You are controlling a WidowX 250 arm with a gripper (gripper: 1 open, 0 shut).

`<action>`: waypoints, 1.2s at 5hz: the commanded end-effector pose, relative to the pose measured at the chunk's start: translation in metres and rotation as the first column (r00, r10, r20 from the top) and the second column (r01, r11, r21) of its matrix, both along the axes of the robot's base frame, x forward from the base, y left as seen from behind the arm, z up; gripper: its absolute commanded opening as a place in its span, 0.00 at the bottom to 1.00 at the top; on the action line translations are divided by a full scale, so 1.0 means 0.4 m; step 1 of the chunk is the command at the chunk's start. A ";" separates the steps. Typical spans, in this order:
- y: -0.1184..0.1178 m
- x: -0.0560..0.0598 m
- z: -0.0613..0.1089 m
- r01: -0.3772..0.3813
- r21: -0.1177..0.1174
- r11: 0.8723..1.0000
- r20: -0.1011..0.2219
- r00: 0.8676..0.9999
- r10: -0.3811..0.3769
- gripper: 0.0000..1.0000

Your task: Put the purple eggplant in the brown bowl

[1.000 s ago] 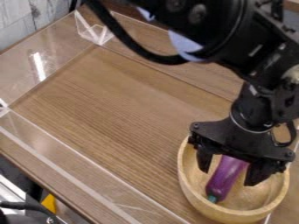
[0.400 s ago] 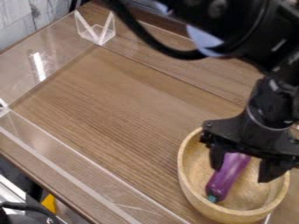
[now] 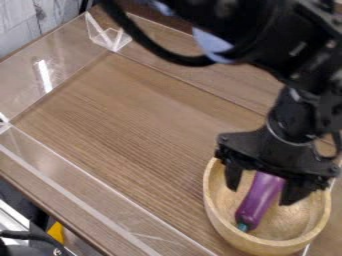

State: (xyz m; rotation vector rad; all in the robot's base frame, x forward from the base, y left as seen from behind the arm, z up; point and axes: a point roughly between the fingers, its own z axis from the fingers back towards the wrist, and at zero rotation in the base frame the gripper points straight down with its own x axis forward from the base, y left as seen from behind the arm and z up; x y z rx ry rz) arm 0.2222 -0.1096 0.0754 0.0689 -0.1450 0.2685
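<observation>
- Sitting in the bowl (image 3: 297,225), the eggplant (image 3: 262,203) is where the job wants it, with its green tip (image 3: 243,227) near the bowl's front side. It leans a bit, top end up toward the claw (image 3: 262,186).
- The claw is let go and spread wide, so it isn't squeezing the eggplant. Its fingers hang over the bowl, one on each side of the eggplant's top end. I can't tell if a finger brushes it.
- I think the job is just about done, and only a clean move up and away is left.
- If the claw goes up crooked, a finger could snag the eggplant and roll it or flip it out.
- If the claw shuts too soon, it could pinch the eggplant and lift it out again.
- If the claw slides sideways while it is low, it could bump the rim and push or tip the bowl on the table (image 3: 127,120).
- Going straight up, nice and slow, with the fingers wide, should keep the eggplant in.
</observation>
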 end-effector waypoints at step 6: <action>0.121 -0.003 0.061 -0.090 -0.019 0.996 0.048 0.995 0.090 1.00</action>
